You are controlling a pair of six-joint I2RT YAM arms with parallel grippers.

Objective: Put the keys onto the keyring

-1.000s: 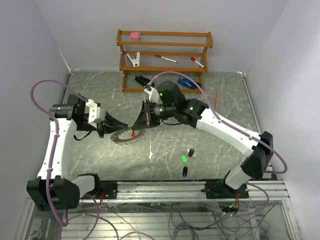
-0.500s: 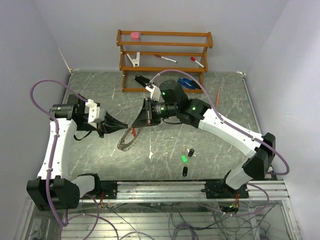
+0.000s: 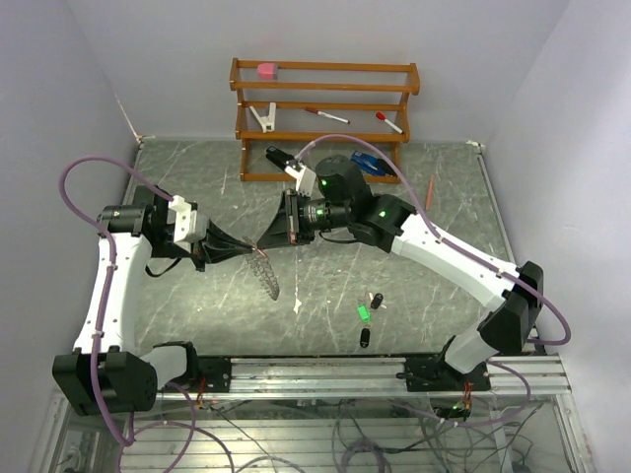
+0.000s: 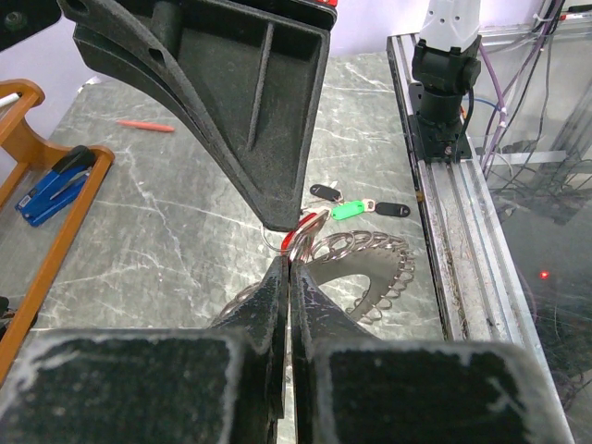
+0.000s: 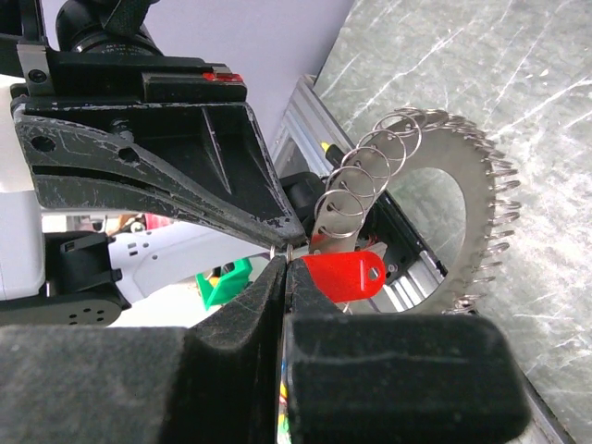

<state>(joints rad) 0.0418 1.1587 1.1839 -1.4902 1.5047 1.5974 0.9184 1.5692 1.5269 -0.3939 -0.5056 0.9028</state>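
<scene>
The keyring point(image 3: 266, 274), a large silvery ring with a jagged rim of small wire loops, hung edge-on left of centre in the overhead view, just below the spot where the two claws met. The left claw point(image 3: 252, 248) reached in from the left, clenched, apparently gripping the keyring's upper rim. The right claw point(image 3: 273, 239) came in from the right, also clenched, tip to tip with the left. At its fingertips was the red key point(image 5: 347, 275), seemingly gripped by its end, lying against the keyring's rim beside the loops. In the right wrist view the keyring filled the right half of the frame, with the red key at centre.

The other keys lay on the table point(image 3: 197, 177), lower right of centre and well apart from the keyring: a green key point(image 3: 363, 312) between two black keys point(image 3: 377, 299).

At the top of the overhead view a wooden rack point(image 3: 325, 67) stood at the table's far edge, with two red-capped markers point(image 3: 325, 115) on its shelves.
</scene>
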